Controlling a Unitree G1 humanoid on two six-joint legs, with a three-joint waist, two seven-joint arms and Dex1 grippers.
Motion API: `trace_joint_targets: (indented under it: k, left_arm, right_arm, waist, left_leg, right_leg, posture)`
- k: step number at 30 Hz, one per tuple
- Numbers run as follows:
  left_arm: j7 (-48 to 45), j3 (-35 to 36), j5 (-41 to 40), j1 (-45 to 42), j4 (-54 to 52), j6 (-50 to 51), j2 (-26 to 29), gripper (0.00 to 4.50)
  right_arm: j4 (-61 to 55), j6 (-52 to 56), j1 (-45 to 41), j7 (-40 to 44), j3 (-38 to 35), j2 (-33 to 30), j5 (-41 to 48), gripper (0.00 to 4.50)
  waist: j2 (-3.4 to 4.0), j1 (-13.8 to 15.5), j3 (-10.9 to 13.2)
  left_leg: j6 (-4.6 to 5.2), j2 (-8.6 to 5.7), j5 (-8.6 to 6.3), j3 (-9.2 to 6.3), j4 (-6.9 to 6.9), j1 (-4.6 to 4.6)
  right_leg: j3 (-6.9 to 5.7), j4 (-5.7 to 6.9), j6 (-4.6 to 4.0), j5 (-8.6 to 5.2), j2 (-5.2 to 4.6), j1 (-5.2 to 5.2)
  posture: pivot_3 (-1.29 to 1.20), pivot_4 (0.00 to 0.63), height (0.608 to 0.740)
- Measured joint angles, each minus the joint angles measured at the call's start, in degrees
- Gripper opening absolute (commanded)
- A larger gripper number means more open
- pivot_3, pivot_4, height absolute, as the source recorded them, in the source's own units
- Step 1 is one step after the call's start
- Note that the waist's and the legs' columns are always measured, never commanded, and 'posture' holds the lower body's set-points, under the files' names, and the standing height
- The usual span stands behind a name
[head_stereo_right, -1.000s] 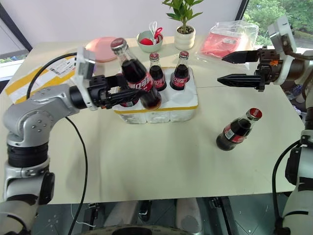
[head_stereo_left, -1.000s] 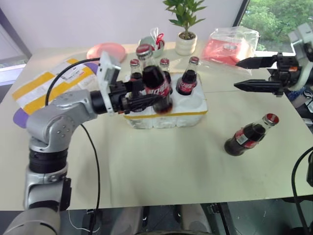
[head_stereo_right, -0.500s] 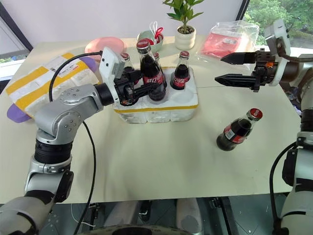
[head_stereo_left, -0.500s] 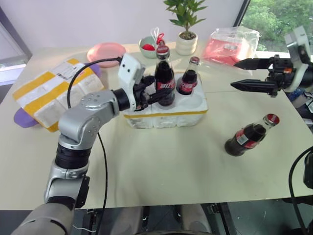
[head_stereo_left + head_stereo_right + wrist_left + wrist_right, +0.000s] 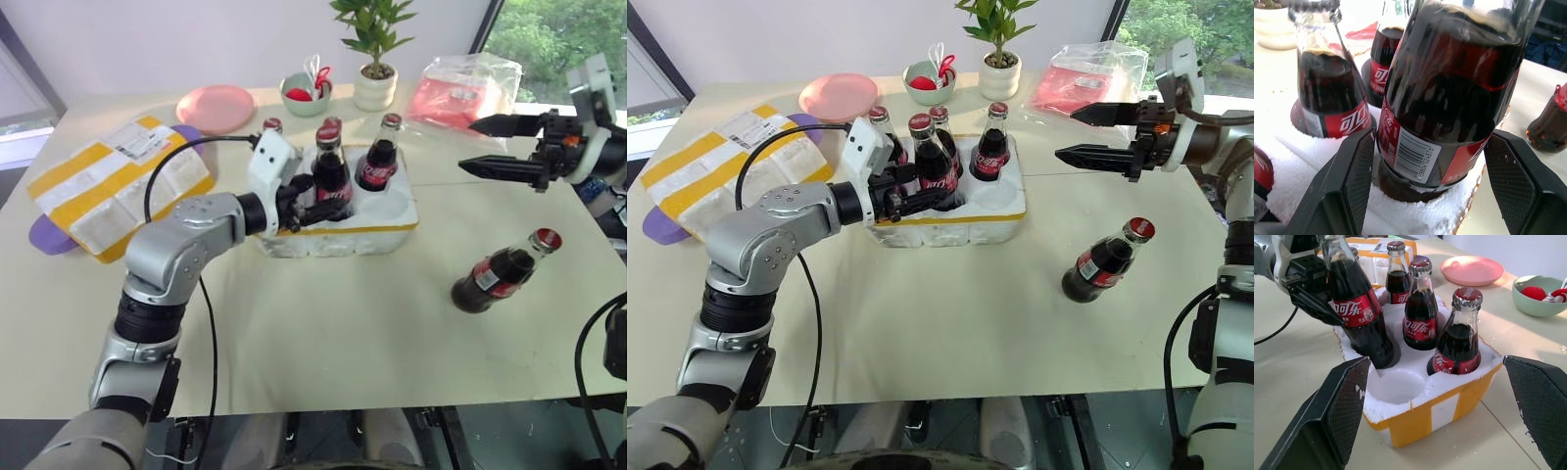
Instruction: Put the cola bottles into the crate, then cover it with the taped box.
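I saw a wide cream desk (image 5: 323,333) carrying everything. Largest on it, the taped box (image 5: 113,186) lay flat near the desk's left edge, well apart from the crate (image 5: 338,230), which sat toward the middle of the desk, nearer its far edge. Five cola bottles (image 5: 1420,303) stood upright in the crate's wells, and one front well was bare. My left gripper (image 5: 1432,171) flanked the front bottle (image 5: 933,166), its fingers (image 5: 1354,174) closed on the glass. A lone bottle (image 5: 502,270) stood upright near the desk's right edge. My right gripper (image 5: 505,145) hovered above that side with its pincer wide and holding nothing.
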Motion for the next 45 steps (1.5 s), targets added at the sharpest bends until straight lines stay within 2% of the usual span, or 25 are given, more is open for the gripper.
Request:
trace_joint_targets:
  k: [1,6,9,17,20,23,27,32,34,37,41,45]
  left_arm:
    - [-0.16,-0.02,-0.17,0.0,-0.17,0.04,-0.25,4.45]
    - [-1.31,0.77,-1.92,-0.02,-0.75,1.06,-0.34,4.45]
    - [-4.48,3.59,-5.88,-0.39,-0.85,1.69,0.86,4.45]
    - [-20.1,17.28,-23.14,-5.53,0.66,6.64,14.16,4.45]
    - [-27.38,17.95,-27.02,-6.54,2.69,8.1,18.63,4.45]
    - [-34.68,15.59,-26.41,-6.53,4.11,7.15,22.91,4.45]
    - [-42.27,9.79,-22.96,-6.34,6.34,3.48,24.26,4.45]
    - [-47.99,4.28,-17.18,-6.98,9.8,-2.03,23.8,4.45]
    - [-50.43,2.17,-14.83,-7.31,11.0,-4.99,23.07,4.45]
    - [-52.64,0.19,-12.43,-6.81,12.84,-7.29,22.46,4.45]
    - [-54.45,-0.59,-10.36,-6.8,13.61,-9.58,21.76,4.45]
    - [-54.98,-1.17,-9.29,-6.94,14.31,-10.35,20.63,4.45]
  right_arm:
    - [0.0,-0.02,0.21,-0.05,-0.07,0.0,0.02,4.5]
    - [0.0,-0.15,0.74,-0.6,-0.83,-0.1,-0.01,4.5]
    - [0.19,-0.35,0.7,-0.68,-1.1,-0.85,-0.2,4.5]
    - [8.92,-4.36,-4.23,-1.16,-1.3,-6.95,-3.28,4.5]
    - [12.22,-5.56,-5.61,-1.72,-1.93,-10.3,-4.33,4.5]
    - [13.47,-6.29,-3.38,-2.17,-4.55,-14.66,-4.67,4.5]
    - [10.86,-4.64,8.04,-3.13,-11.95,-18.69,-3.4,4.5]
    - [0.34,3.74,29.05,-5.84,-28.68,-18.73,-1.13,4.5]
    - [-14.66,10.91,43.37,-6.76,-42.37,-13.06,-0.3,4.5]
    - [-30.78,20.22,56.78,-8.68,-53.44,-3.2,2.3,4.5]
    - [-48.83,26.41,66.77,-10.34,-60.65,5.74,9.74,4.5]
    - [-57.75,28.52,70.25,-14.94,-61.74,10.77,15.17,4.5]
  waist:
    - [0.01,-0.02,0.0]
    - [0.01,-0.23,-0.01]
    - [0.01,-0.31,-0.01]
    - [0.02,-0.3,-0.01]
    - [0.0,-0.17,0.0]
    - [0.01,-0.17,0.0]
    - [0.03,-0.23,-0.01]
    - [0.09,-0.43,-0.04]
    - [-0.04,-0.09,-0.1]
    - [0.01,0.36,-0.12]
    - [0.01,0.48,-0.12]
    - [0.01,0.84,-0.13]
  left_leg:
    - [0.0,0.0,0.0,0.0,0.01,0.0]
    - [0.02,0.01,-0.01,-0.01,0.03,0.02]
    - [0.02,0.01,-0.01,0.0,0.03,0.02]
    - [0.04,0.01,-0.02,0.02,0.02,0.02]
    - [0.05,0.01,-0.03,0.02,0.02,0.01]
    - [0.09,0.0,-0.05,0.03,0.01,0.01]
    - [0.2,0.02,-0.11,0.07,0.02,0.06]
    - [0.24,0.04,-0.13,0.1,0.0,0.09]
    - [0.23,0.23,-0.14,-0.01,-0.07,0.11]
    - [0.23,0.22,-0.15,-0.06,-0.05,0.11]
    - [0.26,0.24,-0.16,-0.03,0.05,0.25]
    - [0.29,0.24,-0.17,-0.05,0.09,0.35]
  right_leg:
    - [0.0,0.0,0.0,0.0,0.0,0.01]
    - [0.0,0.05,0.0,0.0,0.01,0.01]
    - [0.0,0.04,0.0,0.0,0.02,-0.01]
    - [0.0,0.01,0.0,-0.01,0.02,0.0]
    - [-0.01,0.0,0.0,-0.01,0.02,0.03]
    - [-0.01,-0.03,0.0,-0.02,0.02,0.05]
    - [0.01,-0.02,0.0,-0.02,0.01,0.11]
    - [0.07,0.01,0.0,-0.02,-0.03,0.08]
    - [0.04,-0.1,-0.02,-0.04,0.04,0.17]
    - [0.01,-0.16,-0.02,-0.04,0.04,0.23]
    - [0.02,-0.33,0.0,-0.03,0.04,0.47]
    - [0.0,-0.66,-0.02,-0.02,0.06,0.75]
  posture:
    - [0.0,0.15,0.74]
    - [0.0,0.15,0.74]
    - [0.0,0.15,0.74]
    - [0.0,0.15,0.74]
    - [0.0,0.15,0.74]
    - [0.0,0.15,0.74]
    - [0.0,0.15,0.74]
    - [0.0,0.15,0.74]
    - [0.0,0.15,0.74]
    - [0.0,0.15,0.74]
    - [0.0,0.15,0.74]
    - [0.0,0.15,0.74]
